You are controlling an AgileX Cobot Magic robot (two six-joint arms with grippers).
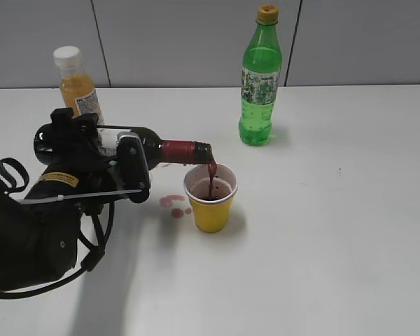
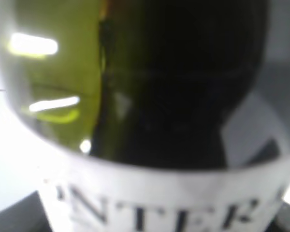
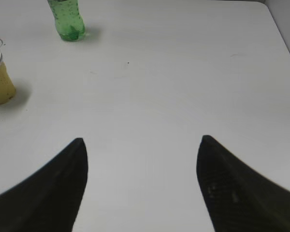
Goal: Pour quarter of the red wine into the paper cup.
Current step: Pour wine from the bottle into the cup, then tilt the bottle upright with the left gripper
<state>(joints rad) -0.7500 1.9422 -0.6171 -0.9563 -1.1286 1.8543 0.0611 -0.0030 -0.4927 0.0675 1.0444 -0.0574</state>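
Already the left gripper (image 1: 129, 162) clamps the red wine (image 1: 169, 150) bottle horizontal, pouring into the paper cup (image 1: 211, 198) at its 3 o'clock; overtipping risks overflow, while the right gripper (image 3: 140, 150) idles wide.

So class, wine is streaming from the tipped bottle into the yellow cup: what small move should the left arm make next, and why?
Probably start tipping the wine bottle back upright. A stream already runs from its mouth into the paper cup, the wine stands high inside it, and pink drops lie on the table beside it. The left gripper holds the bottle nearly level, so flow will continue.
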